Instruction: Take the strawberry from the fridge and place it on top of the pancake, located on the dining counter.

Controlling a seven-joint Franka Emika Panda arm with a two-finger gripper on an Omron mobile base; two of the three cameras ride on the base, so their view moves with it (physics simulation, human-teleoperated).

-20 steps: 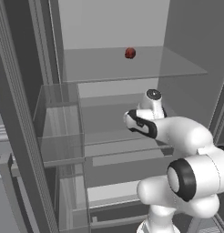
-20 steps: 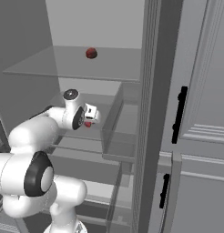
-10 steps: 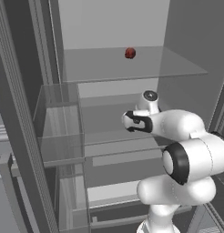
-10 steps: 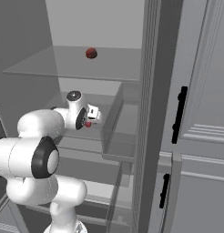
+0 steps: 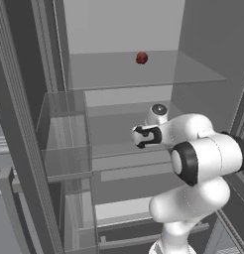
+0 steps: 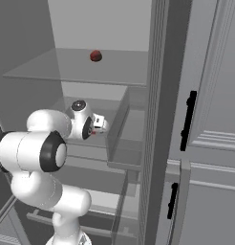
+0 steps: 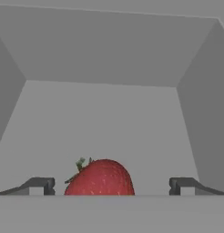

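The strawberry (image 7: 100, 177) is only partly seen. In the hand view its lower half is cut off at the bottom of the picture, leaving a rounded, glossy red dome with fine pale speckles and a small green tuft at its upper left. It sits on a flat, matte grey shelf floor, closed in by plain grey walls at the back and on both sides. The jaws are spread wide. One dark, blocky fingertip (image 7: 38, 185) stands well to the left of the fruit and the other well to the right, and neither touches it. Whether the berry lies between the tips or just beyond them cannot be told.

From the base cameras the white, smooth-shelled arm (image 5: 193, 158) reaches into the open fridge (image 5: 208, 39) at the level of the middle shelf. The arm's own bulk hides most of what lies in front of the jaws. In the right base view a tiny red patch (image 6: 93, 133) shows just under the hand, too small to identify.

On the clear glass shelf (image 5: 144, 74) above, a small, dark red, roundish thing (image 5: 141, 58) rests near the back wall, too small to make out its surface. A transparent, box-shaped door bin (image 5: 64, 134) hangs on the door at the left. Light grey panelled cabinets (image 6: 215, 95) with black handles (image 6: 188, 122) stand beside the fridge on the right.
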